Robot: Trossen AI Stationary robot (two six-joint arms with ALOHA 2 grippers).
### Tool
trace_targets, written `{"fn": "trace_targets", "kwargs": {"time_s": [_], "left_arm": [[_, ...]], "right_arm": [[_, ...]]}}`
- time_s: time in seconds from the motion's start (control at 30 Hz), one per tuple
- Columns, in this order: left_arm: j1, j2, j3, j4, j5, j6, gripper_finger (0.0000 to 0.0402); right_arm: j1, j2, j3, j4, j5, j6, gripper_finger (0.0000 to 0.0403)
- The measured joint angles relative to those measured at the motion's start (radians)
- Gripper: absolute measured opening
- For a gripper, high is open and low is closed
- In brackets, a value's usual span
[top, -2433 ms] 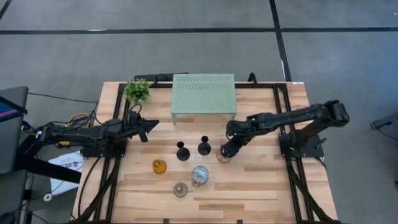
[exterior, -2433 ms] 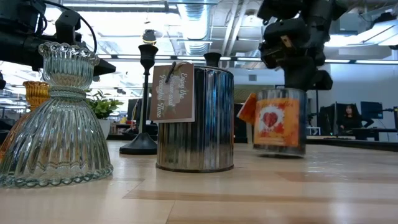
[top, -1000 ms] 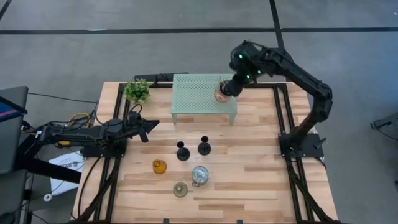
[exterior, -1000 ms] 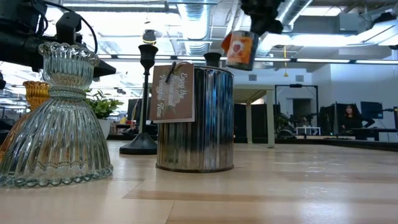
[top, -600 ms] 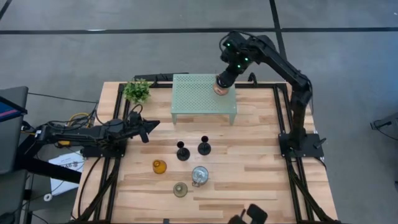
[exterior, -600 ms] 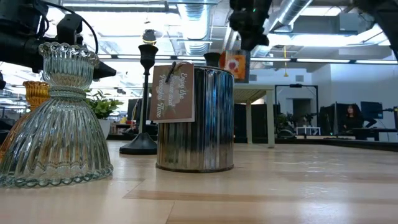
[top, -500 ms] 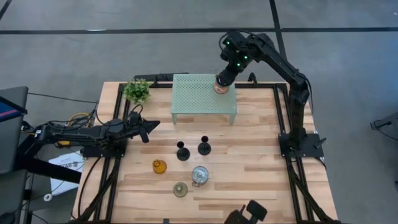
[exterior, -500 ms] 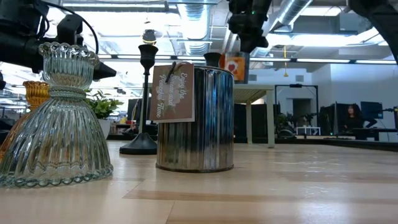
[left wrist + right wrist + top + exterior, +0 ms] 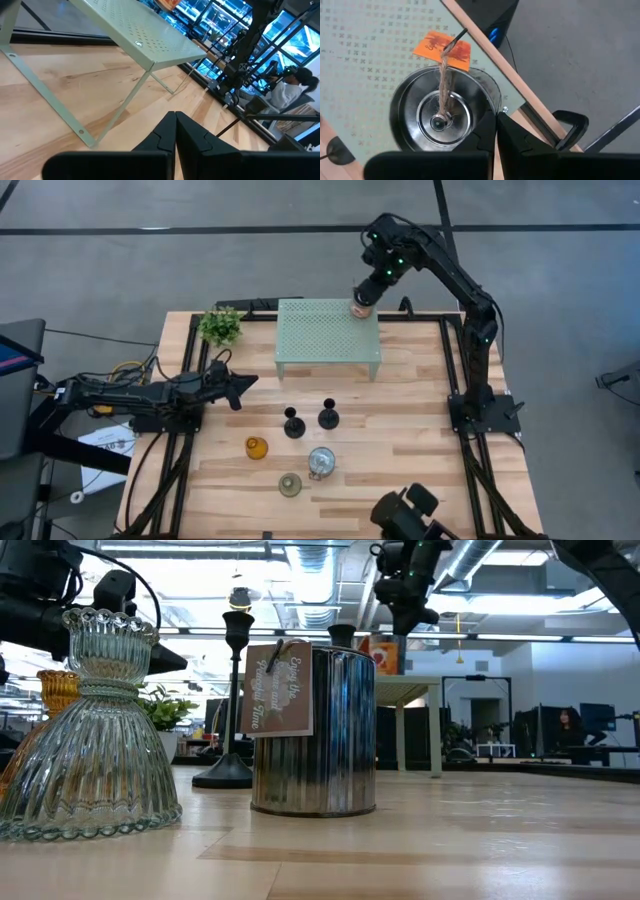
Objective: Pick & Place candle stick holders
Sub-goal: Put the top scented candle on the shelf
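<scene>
My right gripper is shut on a silvery-clear jar holder with an orange tag, at the far right corner of the pale green perforated shelf. On the table stand two black stemmed holders, an amber glass one, a second silvery jar and a pale green glass one, each on its base. My left gripper is shut and empty at the table's left side; its shut fingers show in the left wrist view. My right gripper has the jar by its rim, which runs in between the two nearly closed fingers, one toward the inside and one outside. The fingers come from above, pointing down. The jar is upright, its base at the shelf top; I cannot tell whether it rests there.
A small green potted plant stands at the far left beside the shelf. A dark object shows at the table's near edge. Bare wood lies to the right of the holders. In the low view the pale green holder and tagged jar stand closest.
My right gripper has lifted the jar and carried it toward the table's far edge, to the shelf's far right corner; the jar has stayed upright. A dark object has come into view at the near edge.
</scene>
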Motion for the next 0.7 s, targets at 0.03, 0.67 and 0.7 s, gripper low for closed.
{"fn": "trace_targets", "kwargs": {"time_s": [0.03,0.67,0.7], "left_arm": [[0.0,0.0,0.0,0.001,0.0,0.0,0.0008],[0.0,0.0,0.0,0.015,0.0,0.0,0.0009],[0.0,0.0,0.0,0.015,0.0,0.0,0.0009]], "right_arm": [[-0.004,0.0,0.0,0.007,-0.002,0.0,0.0],[0.012,0.0,0.0,0.004,-0.003,0.0,0.0],[0.013,0.0,0.0,0.004,-0.003,0.0,0.0]]}}
